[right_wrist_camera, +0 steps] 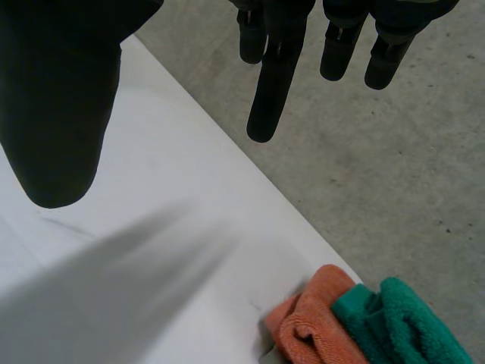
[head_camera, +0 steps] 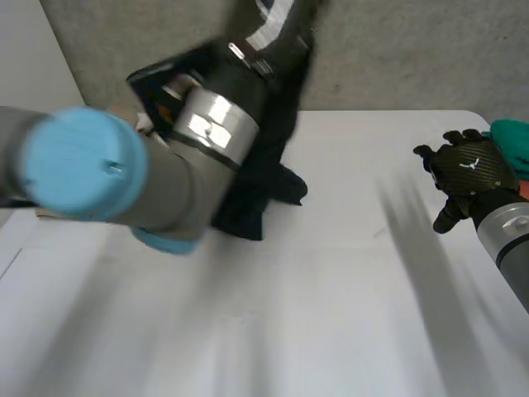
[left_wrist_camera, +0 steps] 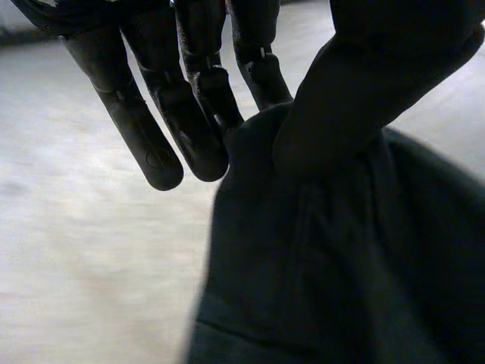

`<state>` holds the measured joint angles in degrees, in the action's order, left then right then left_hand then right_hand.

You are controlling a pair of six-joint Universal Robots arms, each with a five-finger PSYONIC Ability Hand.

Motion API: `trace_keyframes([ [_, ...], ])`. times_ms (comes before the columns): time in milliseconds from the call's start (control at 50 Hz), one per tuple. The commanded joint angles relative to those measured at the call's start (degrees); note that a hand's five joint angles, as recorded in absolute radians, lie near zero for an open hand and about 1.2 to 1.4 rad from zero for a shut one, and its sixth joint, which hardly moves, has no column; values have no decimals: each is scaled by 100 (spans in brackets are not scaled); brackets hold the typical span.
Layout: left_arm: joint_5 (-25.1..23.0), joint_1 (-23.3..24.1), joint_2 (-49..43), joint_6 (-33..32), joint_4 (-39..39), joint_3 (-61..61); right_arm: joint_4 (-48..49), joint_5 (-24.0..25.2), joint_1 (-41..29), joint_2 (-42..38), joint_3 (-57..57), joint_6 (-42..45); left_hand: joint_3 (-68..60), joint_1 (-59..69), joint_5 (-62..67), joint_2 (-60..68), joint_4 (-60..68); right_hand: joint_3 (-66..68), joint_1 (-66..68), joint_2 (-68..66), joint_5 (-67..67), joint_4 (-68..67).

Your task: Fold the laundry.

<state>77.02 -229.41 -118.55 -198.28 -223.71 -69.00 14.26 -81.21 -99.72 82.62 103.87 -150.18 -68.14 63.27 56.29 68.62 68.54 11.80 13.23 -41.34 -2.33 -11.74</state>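
Note:
A dark garment (head_camera: 263, 186) hangs from my left hand (head_camera: 266, 43), which is raised over the back middle of the white table (head_camera: 347, 273); the garment's lower end hangs in the air above the tabletop. In the left wrist view the thumb (left_wrist_camera: 364, 83) presses the dark garment (left_wrist_camera: 341, 265) against the fingers (left_wrist_camera: 189, 114), so the hand is shut on it. My right hand (head_camera: 467, 165) hovers at the table's right edge, open and holding nothing. Its straight fingers (right_wrist_camera: 273, 83) and thumb (right_wrist_camera: 53, 98) point roughly level over the table edge.
A green towel (head_camera: 512, 136) and an orange cloth (right_wrist_camera: 311, 326) beside the green towel (right_wrist_camera: 402, 322) lie at the table's far right corner, just past my right hand. My left arm (head_camera: 83, 161) reaches across the table's left side. Grey floor (right_wrist_camera: 379, 167) lies beyond the table edge.

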Motion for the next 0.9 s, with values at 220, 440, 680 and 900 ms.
trace_keyframes([
  [220,-1587,169,-126,1099,1936,-552,173,-27,330,-194,-192,24,5019,-4532,-4835,-5067,-5060,-180,-323,3134,233,174],
  [440,585,-648,1492,1028,2621,-2634,-1653,1466,198,439,-78,1078,4516,-4029,-4332,-4564,-4557,-180,-323,3134,233,174],
  [680,683,-1536,1177,194,2780,-3699,-2024,1811,-118,-861,-288,1078,2361,-1874,-2176,-2408,-2401,1391,1248,1563,-1338,-1397],
  [900,656,-2020,210,-545,2727,-3322,-794,1521,-276,-1731,-359,1140,2529,-2042,-2344,-2577,-2569,2217,2074,737,-2164,-2223],
])
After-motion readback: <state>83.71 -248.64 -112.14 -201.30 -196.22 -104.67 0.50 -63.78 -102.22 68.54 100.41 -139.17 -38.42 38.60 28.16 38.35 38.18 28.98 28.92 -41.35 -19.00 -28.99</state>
